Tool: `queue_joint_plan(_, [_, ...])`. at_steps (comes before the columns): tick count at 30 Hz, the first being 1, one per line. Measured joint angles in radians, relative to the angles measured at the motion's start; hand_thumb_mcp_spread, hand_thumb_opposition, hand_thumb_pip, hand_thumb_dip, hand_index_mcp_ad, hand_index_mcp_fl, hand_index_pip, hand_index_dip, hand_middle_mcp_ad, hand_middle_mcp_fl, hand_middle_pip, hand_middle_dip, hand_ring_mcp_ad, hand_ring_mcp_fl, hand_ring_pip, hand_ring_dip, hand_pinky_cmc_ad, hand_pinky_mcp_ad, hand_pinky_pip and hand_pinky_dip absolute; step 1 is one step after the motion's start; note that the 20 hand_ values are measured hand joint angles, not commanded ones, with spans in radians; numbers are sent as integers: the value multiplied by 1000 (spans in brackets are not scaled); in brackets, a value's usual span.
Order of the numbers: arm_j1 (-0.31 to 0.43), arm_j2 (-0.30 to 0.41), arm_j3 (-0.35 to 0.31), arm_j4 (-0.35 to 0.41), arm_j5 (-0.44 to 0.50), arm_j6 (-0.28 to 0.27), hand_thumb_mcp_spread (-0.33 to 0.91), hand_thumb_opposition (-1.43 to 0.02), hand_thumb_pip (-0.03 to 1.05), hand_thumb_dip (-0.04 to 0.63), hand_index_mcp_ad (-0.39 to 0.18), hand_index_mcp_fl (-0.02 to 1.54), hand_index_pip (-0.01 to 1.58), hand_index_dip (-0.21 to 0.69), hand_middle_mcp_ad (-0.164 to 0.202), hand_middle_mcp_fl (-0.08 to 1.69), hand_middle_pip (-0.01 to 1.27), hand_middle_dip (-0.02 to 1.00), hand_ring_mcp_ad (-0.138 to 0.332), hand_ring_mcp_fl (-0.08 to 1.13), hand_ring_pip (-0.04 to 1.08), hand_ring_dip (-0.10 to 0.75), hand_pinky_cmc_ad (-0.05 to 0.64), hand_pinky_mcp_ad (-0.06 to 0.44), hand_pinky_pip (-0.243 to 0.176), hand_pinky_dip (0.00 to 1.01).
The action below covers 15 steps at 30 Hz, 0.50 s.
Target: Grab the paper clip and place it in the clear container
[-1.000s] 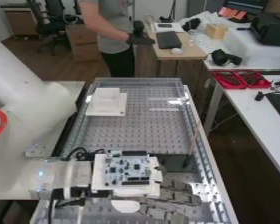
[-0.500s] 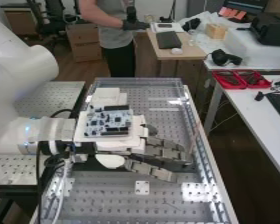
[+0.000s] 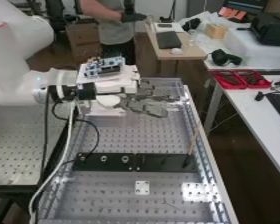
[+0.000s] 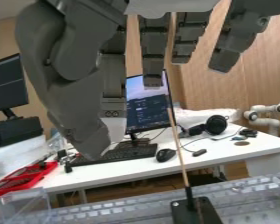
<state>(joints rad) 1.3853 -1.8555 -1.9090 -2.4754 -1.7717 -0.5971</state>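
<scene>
1 PCB point(image 3: 104, 68), 2 red trays point(image 3: 229, 87)

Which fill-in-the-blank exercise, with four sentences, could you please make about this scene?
1. The hand, above the perforated bench, holds ____.
2. The thin stick rises from a base that is ____.
3. The table with the headphones is ____.
4. The trays on this table are ____.

Missing words: nothing; black; white; red.
</scene>
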Motion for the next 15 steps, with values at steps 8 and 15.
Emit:
queue_joint_plan(8, [97,57,-60,37,82,10,473,-939,600,250,-162,614,1429,80,73,283,124,222,101,14,106,99,302,262,0,190])
queue_joint_plan(15, [158,73,-78,70,120,31,468,-941,597,250,-159,641,1412,80,75,283,124,222,101,14,106,99,298,262,0,190])
